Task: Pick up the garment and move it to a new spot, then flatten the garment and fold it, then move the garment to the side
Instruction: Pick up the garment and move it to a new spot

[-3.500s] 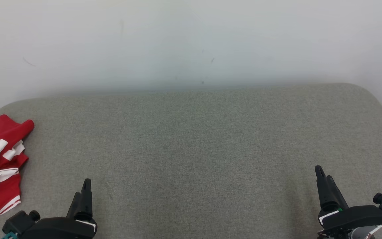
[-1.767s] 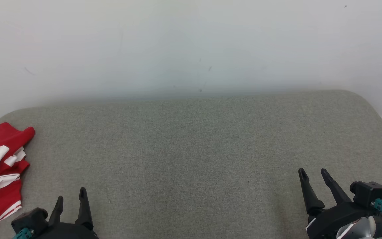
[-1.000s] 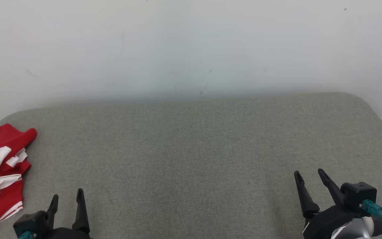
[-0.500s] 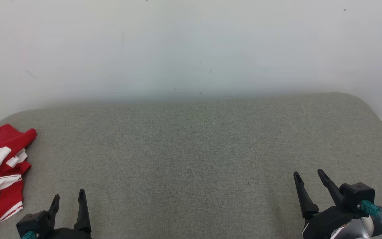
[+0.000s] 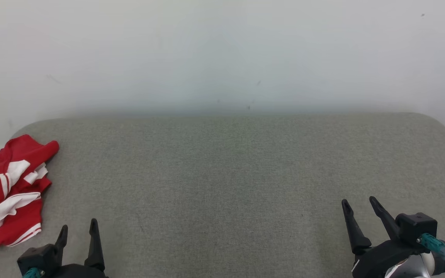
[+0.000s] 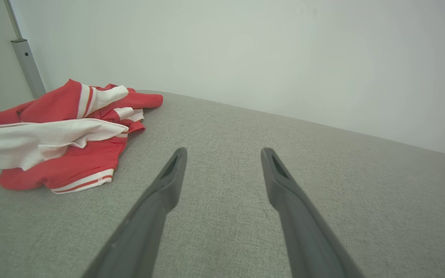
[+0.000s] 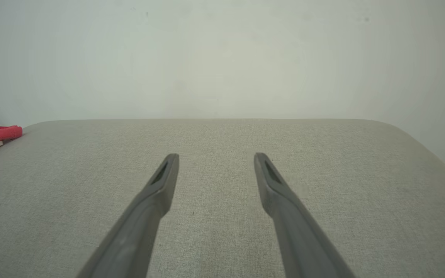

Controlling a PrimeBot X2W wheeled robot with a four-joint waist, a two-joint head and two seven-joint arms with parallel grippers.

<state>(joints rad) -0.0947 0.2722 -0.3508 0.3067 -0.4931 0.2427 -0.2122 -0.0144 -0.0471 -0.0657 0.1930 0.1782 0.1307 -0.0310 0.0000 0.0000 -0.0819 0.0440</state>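
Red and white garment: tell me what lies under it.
The garment lies crumpled on the grey fabric surface, near its left edge. Anything beneath the folds is covered.

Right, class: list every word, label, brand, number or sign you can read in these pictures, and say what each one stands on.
No text can be read anywhere.
The garment shows red cloth with white stripes and no lettering.
The grey cushioned surface, the white wall, the left end effector and the right end effector carry no legible marking.
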